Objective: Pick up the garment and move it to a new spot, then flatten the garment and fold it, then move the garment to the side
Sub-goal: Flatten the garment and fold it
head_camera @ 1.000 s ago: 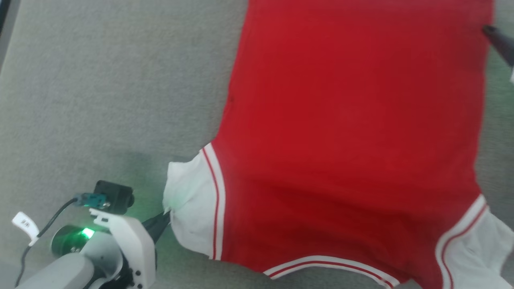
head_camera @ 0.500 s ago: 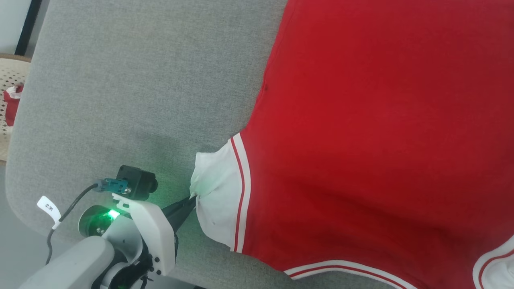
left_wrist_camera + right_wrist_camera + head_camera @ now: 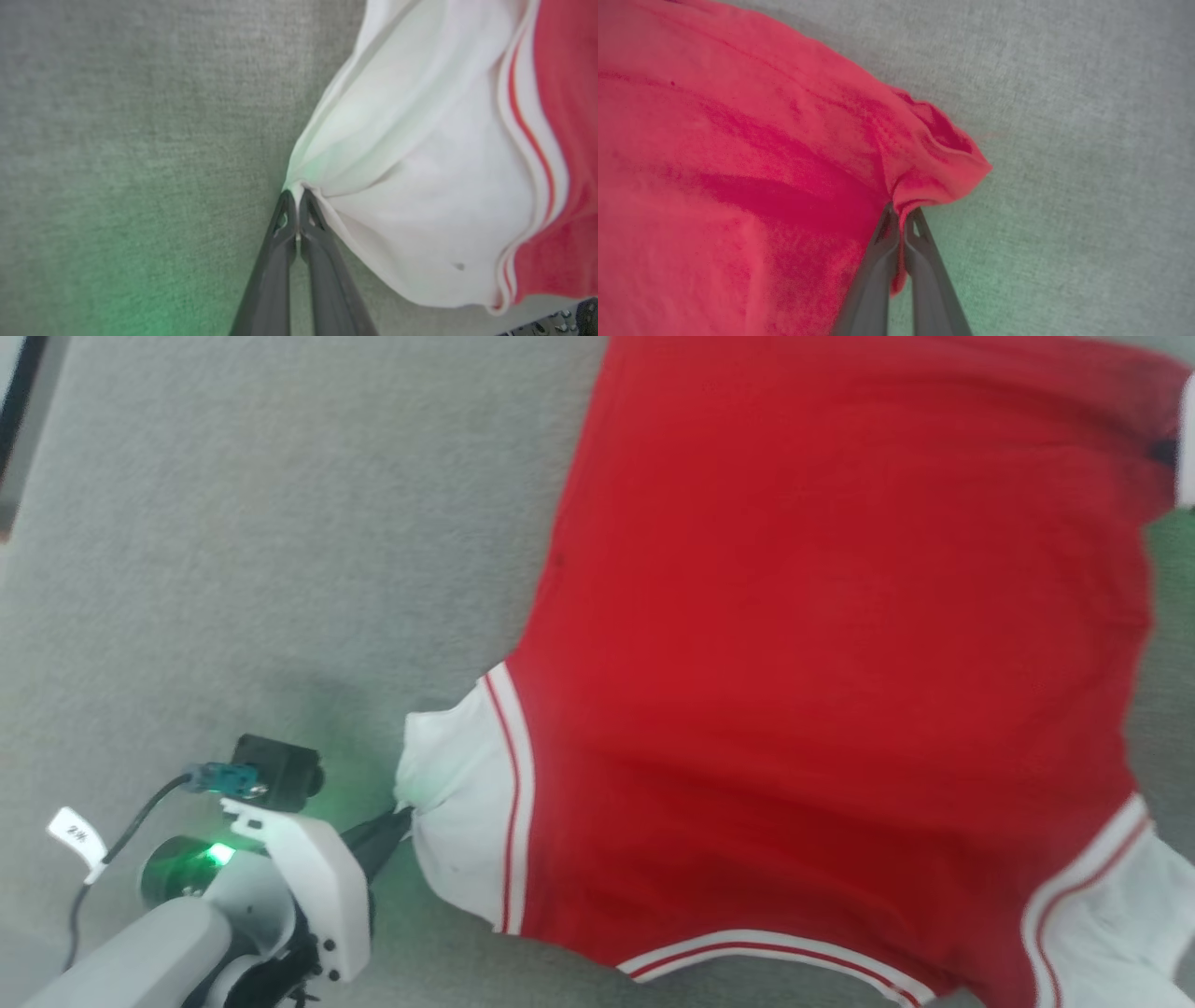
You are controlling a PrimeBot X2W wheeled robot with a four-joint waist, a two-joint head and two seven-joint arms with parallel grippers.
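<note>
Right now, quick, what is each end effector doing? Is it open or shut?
Left end effector: closed, pinching the garment by the edge of its white sleeve.
Right end effector: closed, pinching a red corner of the garment.

Bright, even light; green LED glow tints the grey surface [image 3: 233, 569]; slight blur

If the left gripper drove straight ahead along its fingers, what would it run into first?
The white sleeve of the garment: the left gripper is shut on the sleeve's bunched edge, so any advance would likely push straight into that cloth, though depth beyond it is unclear.
</note>
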